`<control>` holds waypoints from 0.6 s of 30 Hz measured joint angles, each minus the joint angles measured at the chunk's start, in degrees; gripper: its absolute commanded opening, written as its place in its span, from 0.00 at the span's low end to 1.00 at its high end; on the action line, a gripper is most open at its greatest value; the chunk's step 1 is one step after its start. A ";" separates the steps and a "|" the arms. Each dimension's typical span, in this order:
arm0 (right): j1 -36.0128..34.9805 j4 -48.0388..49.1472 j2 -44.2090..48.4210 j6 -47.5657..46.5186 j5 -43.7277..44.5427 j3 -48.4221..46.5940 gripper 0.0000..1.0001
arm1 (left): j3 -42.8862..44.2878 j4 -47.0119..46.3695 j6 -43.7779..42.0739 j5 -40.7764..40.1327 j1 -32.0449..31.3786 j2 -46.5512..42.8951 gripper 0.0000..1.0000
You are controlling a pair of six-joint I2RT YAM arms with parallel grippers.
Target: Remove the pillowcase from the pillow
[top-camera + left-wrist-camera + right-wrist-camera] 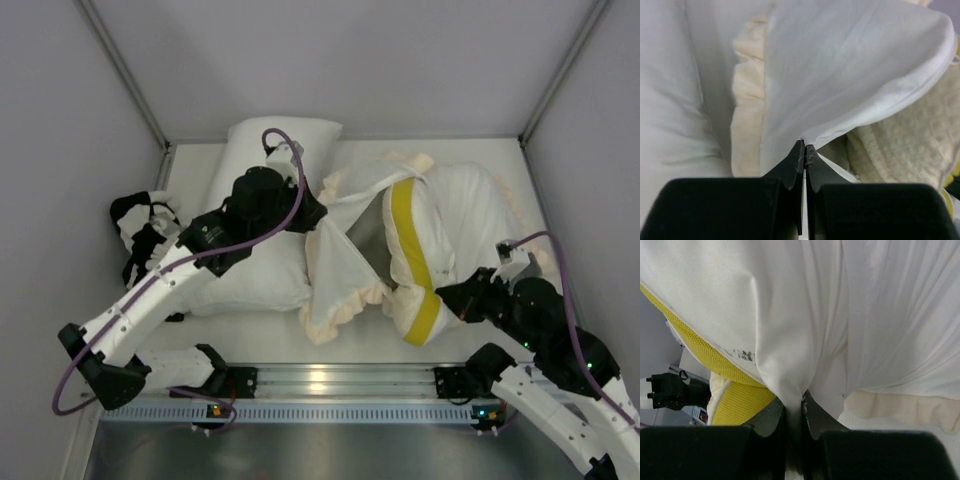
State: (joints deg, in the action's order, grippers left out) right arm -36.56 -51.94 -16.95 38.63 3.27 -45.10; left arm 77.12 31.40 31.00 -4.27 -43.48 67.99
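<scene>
The pillowcase (460, 215) is lying on the worktop (250, 335) just right of the long white pillow (250, 150) and is touching it. It is showing its white face, and its cream frill (335, 315) is hanging in folds at the near end of that pillow. Its own pillow is bulging out of the right part of the cover, plump and rounded, and a yellow band (405, 230) is running across this bulge. The pillow itself is partly showing, but I cannot tell how much of it is inside.

The left pincer (318, 212) is reaching over the right edge of the long white pillow. Its 2 fingers are pressed together on a white fold of the pillowcase, beside the frill. The right pincer (462, 300) is working well to the right of that pillow, near the lower end of the yellow band, and it is pinching a gathered fold of the yellow-banded pillow's own white cloth.

A black-and-white patterned cloth (140, 225) is lying just left of the long white pillow.
</scene>
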 measured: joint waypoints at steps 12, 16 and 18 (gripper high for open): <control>0.00 -2.82 0.02 -1.11 0.13 -1.07 0.00 | 2.73 -1.05 -1.29 4.98 5.64 11.41 0.00; 0.00 -4.61 0.07 -1.31 -1.03 -1.29 0.00 | -11.43 -8.22 0.35 13.16 4.72 7.63 0.14; 0.00 -5.16 -0.07 -1.44 -1.73 -1.27 0.00 | -17.94 -10.10 0.48 15.54 2.40 5.77 0.29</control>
State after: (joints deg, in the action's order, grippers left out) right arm -36.56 -57.10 -17.02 37.19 1.54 -46.37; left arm 59.18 21.30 31.48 11.27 -41.08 73.76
